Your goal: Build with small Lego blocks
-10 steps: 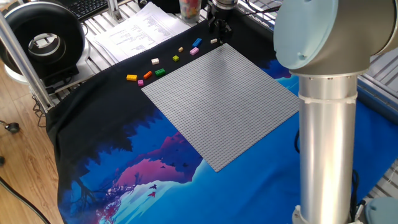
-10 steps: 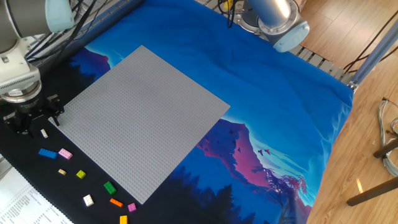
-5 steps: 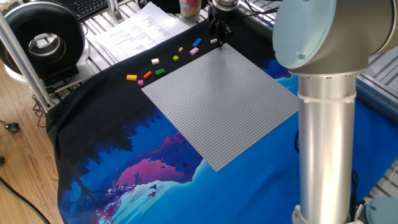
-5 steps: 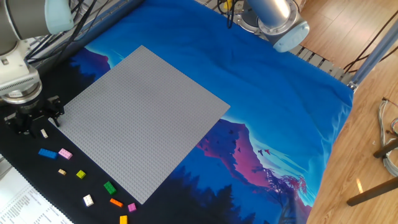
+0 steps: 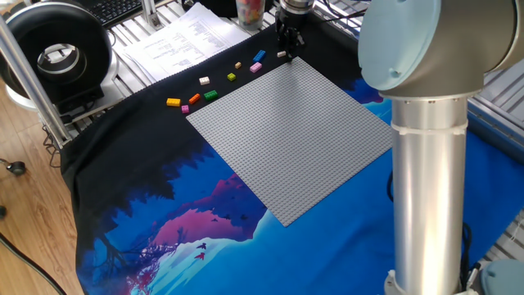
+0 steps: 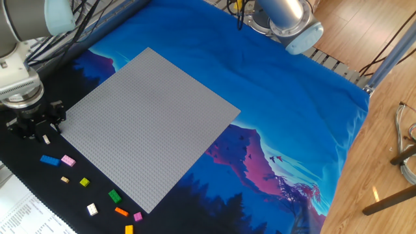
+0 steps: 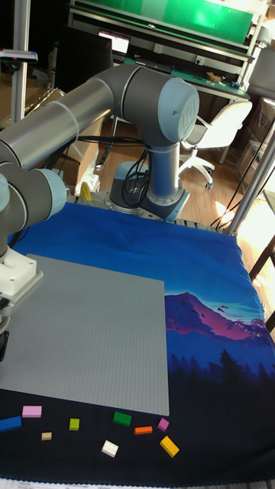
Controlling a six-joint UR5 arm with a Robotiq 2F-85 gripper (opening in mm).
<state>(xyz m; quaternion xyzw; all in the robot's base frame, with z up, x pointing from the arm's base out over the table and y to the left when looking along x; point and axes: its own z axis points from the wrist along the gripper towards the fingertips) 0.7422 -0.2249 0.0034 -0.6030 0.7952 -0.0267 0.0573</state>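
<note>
My gripper (image 5: 288,41) (image 6: 36,127) hangs low over the black cloth at the baseplate's corner. Its jaws are open, and a small white brick (image 5: 282,54) (image 6: 45,138) lies just below the fingertips, apart from them. The other small Lego blocks lie in a loose row along the plate's edge: blue (image 5: 259,56) (image 6: 49,160), pink (image 5: 255,67) (image 6: 68,160), tan (image 6: 64,179), lime (image 5: 232,77) (image 6: 84,182), green (image 5: 211,95) (image 7: 121,418), white (image 5: 204,81) (image 7: 110,448), red-orange (image 6: 121,211), a second pink (image 7: 163,424), and orange-yellow (image 5: 173,102) (image 7: 169,446). The tall view cuts the gripper off at its left edge.
The large grey studded baseplate (image 5: 295,131) (image 6: 149,117) (image 7: 92,336) lies on a blue and black printed cloth. Printed papers (image 5: 184,41), a black round device (image 5: 57,53) and a metal post (image 5: 24,74) stand beyond the blocks. The arm's base (image 6: 286,19) rises at the far table edge.
The gripper has come down a little toward the white brick. The blocks have not moved.
</note>
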